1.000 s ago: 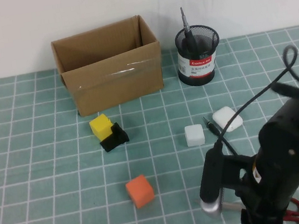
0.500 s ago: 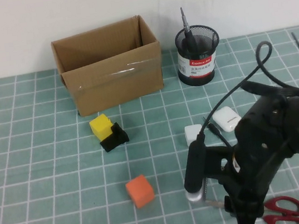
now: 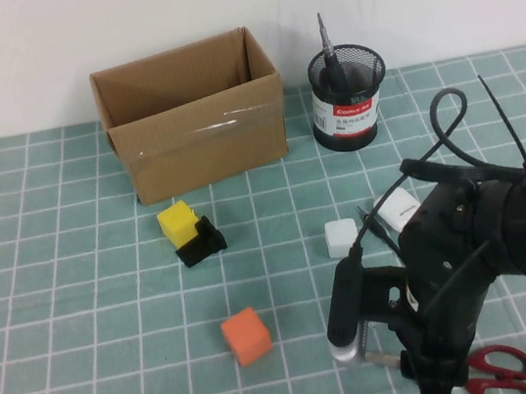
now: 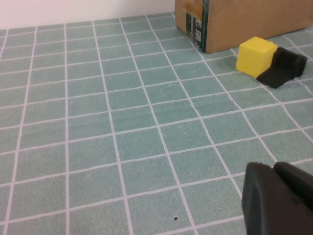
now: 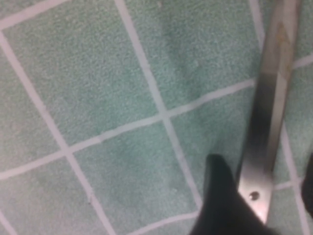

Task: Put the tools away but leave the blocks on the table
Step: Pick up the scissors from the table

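- I am holding the right gripper low over the scissors at the near right of the worktop, fingers apart and straddling the steel blades, because that narrow flat part looks to me like the easiest place to pinch.
- The scissors are lying flat on the mat, red handles poking out beside the arm in the high view; nothing is clamped on them yet.
- I am keeping the left gripper parked well above the worktop at the near left, fingers together and empty, well apart from the blocks, so it is not disturbing them.
- The yellow block and black notched block are sitting touching, just in front of the cardboard box; the orange block and white block are resting apart from them.
- One driver is already standing in the mesh pen cup, which I judge to be one place for tools.
- A thin black driver is lying between the white block and the white rounded case, partly hidden by my arm, so it is waiting its turn.
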Tool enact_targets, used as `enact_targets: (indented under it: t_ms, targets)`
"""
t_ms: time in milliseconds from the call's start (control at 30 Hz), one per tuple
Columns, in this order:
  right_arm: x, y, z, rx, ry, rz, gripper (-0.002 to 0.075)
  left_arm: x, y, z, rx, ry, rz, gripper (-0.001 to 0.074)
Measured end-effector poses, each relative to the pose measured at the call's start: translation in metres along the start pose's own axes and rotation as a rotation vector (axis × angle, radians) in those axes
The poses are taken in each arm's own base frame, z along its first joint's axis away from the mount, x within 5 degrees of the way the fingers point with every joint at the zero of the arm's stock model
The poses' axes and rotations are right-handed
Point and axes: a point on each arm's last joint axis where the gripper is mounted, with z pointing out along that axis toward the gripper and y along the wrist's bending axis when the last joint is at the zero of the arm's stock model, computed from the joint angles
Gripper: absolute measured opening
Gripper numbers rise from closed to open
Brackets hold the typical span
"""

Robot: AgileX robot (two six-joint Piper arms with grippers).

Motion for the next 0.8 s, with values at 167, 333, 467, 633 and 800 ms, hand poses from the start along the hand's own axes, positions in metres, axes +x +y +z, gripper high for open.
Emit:
enact_targets:
  t_ms: [167,333,467,633,800]
  targets:
    - [0.0,-0.0018,-0.0047,0.016,0.0,0.015,0.0299,0.0,0.0,0.0,0.0,0.0,0.0,-0.0001]
    - [0.0007,-0.0033,-0.0052,0.03,0.011,0.037,0.03,0.0,0.0,0.0,0.0,0.0,0.0,-0.0001]
    - [0.0008,-0.0036,-0.0052,0.033,0.012,0.039,0.0264,0.0,0.0,0.0,0.0,0.0,0.0,-0.0001]
    - [0.0007,-0.0016,-0.0051,0.011,0.011,0.059,0.0178,0.0,0.0,0.0,0.0,0.0,0.0,-0.0001]
    - [0.0006,-0.001,-0.0051,0.004,0.01,0.063,0.0143,0.0,0.0,0.0,0.0,0.0,0.0,-0.0001]
